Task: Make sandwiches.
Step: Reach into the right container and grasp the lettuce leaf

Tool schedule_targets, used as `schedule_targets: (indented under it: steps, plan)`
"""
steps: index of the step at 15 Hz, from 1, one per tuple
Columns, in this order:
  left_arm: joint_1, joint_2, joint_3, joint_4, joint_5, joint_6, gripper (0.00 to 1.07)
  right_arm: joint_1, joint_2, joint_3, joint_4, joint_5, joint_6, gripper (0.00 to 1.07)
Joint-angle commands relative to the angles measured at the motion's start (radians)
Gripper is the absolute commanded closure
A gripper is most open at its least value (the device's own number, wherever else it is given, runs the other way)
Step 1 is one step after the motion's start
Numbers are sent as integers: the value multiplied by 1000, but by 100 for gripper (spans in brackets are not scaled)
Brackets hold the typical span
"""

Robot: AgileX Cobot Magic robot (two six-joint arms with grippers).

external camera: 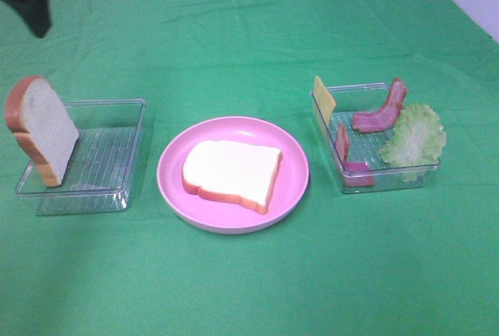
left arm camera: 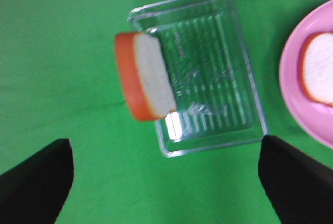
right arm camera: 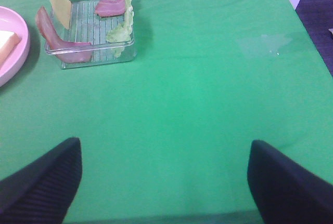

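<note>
Exterior high view: one bread slice (external camera: pixel 232 171) is laid flat on the pink plate (external camera: pixel 295 188), and a second slice (external camera: pixel 43 129) is stood upright at the left tray (external camera: pixel 117 153); left wrist view: the left gripper (left arm camera: pixel 165 142) is spread wide, empty; right wrist view: the right gripper (right arm camera: pixel 164 142) is likewise spread, empty, over green cloth (right arm camera: pixel 208 78).

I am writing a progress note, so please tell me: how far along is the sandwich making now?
Done: one bread slice lies flat on the pink plate. In hand: nothing; the left gripper and the right gripper are open and empty. Left: the cheese, two bacon strips and lettuce wait in the right tray, and the second bread slice leans on the edge of the left tray.
</note>
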Motion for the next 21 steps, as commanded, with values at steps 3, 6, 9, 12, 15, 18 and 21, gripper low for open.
schedule_targets:
  steps: [3, 6, 9, 12, 15, 18, 21]
  plan:
    - [163, -466, 412, 1, 72, 4, 17, -2, -33, 3, 1, -5, -6, 24]
    - [173, -715, 573, 1, 37, -42, 17, -2, -33, 3, 1, -5, -6, 24]
    - [173, -997, 722, -8, -16, -40, 17, -2, -33, 3, 1, -5, -6, 24]
    - [173, -1317, 920, -18, -176, 19, 17, -2, -33, 3, 1, -5, -6, 24]
    - [172, -1420, 960, -65, -178, 94, 17, -2, -32, 3, 1, -5, -6, 24]
    - [172, -1433, 986, -117, -130, 115, 17, -2, -30, 3, 1, -5, -6, 24]
    - [172, -1433, 986, -114, -131, 120, 17, -2, -27, 3, 1, -5, -6, 24]
